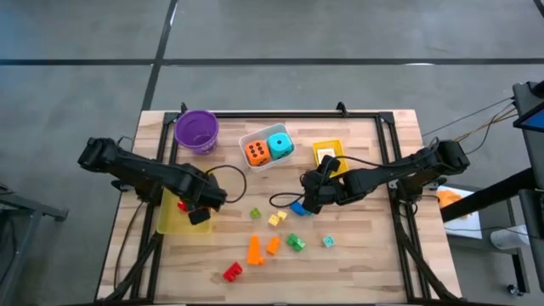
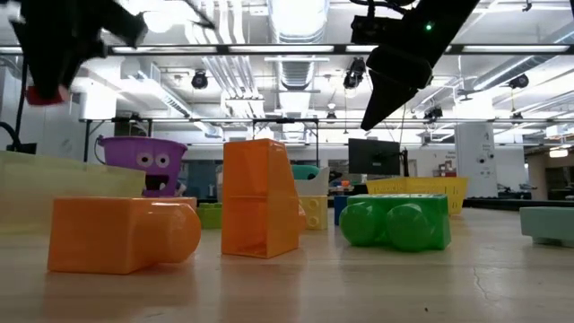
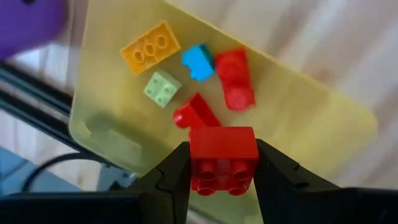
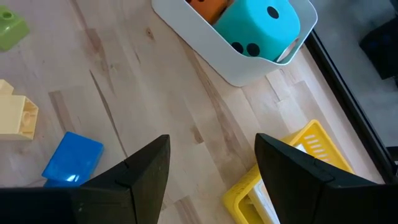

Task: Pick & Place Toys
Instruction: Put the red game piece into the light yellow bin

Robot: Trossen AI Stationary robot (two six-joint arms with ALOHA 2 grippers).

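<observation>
Bare wood between white tray and scattered blocks — passable, purple bowl aside

Wooden table, scattered blocks, trays

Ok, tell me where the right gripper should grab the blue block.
Grip the blue block across its two flat opposite sides, coming straight down. It lies flat on the table, apart from the cream block, and the open right gripper is already close beside it.
</observation>
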